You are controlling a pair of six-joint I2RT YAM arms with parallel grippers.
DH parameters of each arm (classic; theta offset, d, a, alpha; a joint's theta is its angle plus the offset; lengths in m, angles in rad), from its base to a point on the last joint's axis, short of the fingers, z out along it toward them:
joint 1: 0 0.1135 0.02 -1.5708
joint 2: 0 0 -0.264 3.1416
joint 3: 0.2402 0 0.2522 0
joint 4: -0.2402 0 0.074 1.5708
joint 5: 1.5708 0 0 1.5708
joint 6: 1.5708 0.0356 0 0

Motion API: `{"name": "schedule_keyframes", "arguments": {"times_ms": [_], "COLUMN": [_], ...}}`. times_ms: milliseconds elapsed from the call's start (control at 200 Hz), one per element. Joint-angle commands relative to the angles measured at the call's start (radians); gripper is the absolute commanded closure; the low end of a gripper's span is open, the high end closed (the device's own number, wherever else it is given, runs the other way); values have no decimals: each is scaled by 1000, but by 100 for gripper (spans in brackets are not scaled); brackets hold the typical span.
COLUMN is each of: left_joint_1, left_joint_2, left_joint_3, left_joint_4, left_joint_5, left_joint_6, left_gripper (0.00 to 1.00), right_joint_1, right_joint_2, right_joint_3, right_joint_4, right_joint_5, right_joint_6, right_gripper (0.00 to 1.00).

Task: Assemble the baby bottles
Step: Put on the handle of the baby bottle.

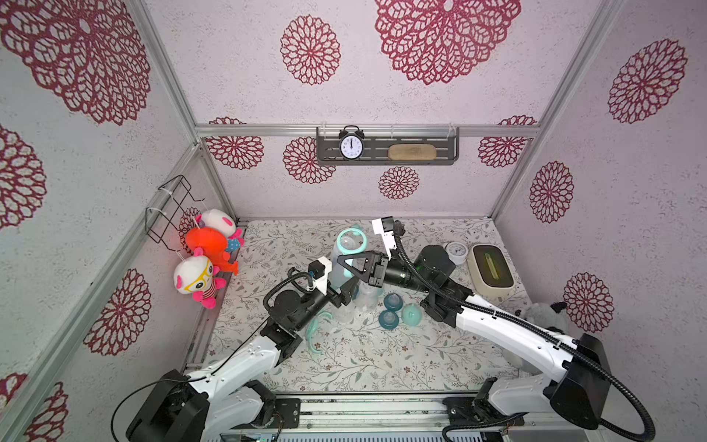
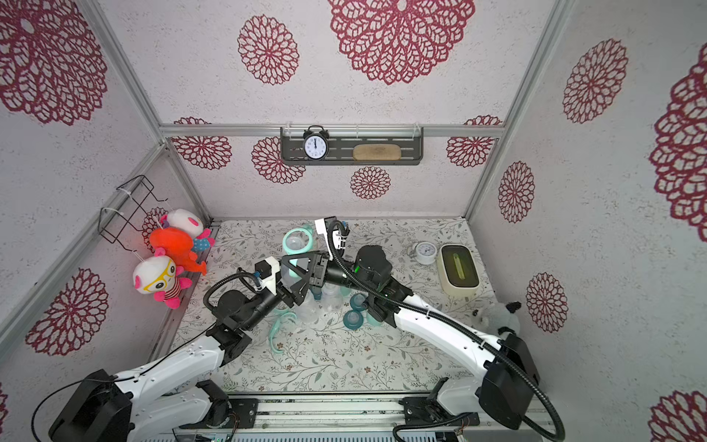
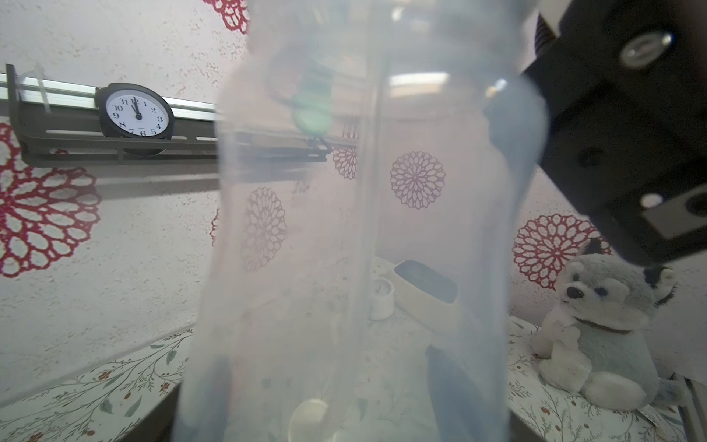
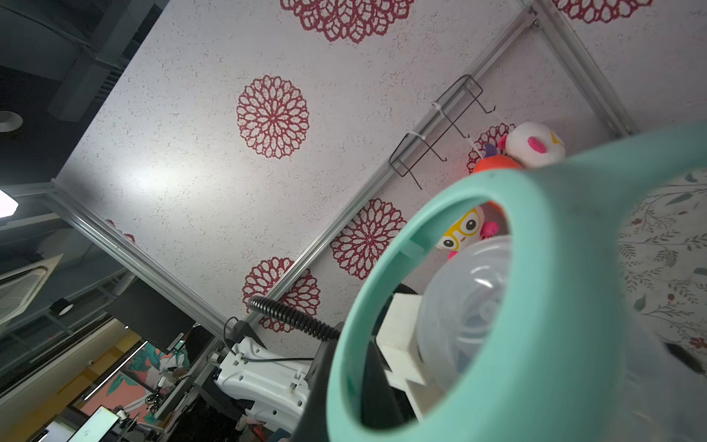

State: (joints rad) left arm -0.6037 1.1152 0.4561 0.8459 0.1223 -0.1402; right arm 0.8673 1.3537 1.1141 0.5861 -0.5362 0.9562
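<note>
Left gripper (image 1: pixel 344 292) is clamped on the lower body of a clear baby bottle (image 1: pixel 338 276), holding it raised above the floral mat (image 1: pixel 363 363) at centre-far. Right gripper (image 1: pixel 346 266) is closed on a mint handle ring (image 1: pixel 363 243); the wrist view shows the bottle's open neck through that ring (image 4: pixel 554 268). On the mat just nearer stand two further clear bottles (image 1: pixel 368 296). Right of them lie teal collars (image 1: pixel 392 302) and a mint cap (image 1: pixel 412 314); a loose mint handle (image 1: pixel 316 335) lies to the left.

Handle ring (image 1: pixel 363 240) above bottle (image 1: pixel 347 244) neck; collars (image 1: pixel 389 318), cap (image 1: pixel 412 314) right, on table (image 1: pixel 382 359).
</note>
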Motion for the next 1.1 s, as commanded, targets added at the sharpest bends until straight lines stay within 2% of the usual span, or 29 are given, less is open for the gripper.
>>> {"name": "schedule_keyframes", "arguments": {"times_ms": [0, 530, 1091], "left_joint_1": [6, 5, 5], "left_joint_2": [5, 2, 6], "left_joint_3": [18, -3, -22], "left_joint_4": [46, 97, 190], "left_joint_5": [15, 42, 10], "left_joint_6": [4, 13, 2], "left_gripper": [100, 100, 100], "right_joint_1": [-2, -4, -4], "right_joint_2": [2, 18, 61], "right_joint_3": [6, -19, -65], "right_joint_4": [97, 95, 251], "right_joint_5": [-50, -90, -101], "right_joint_6": [44, 70, 177], "right_gripper": [100, 100, 100]}}
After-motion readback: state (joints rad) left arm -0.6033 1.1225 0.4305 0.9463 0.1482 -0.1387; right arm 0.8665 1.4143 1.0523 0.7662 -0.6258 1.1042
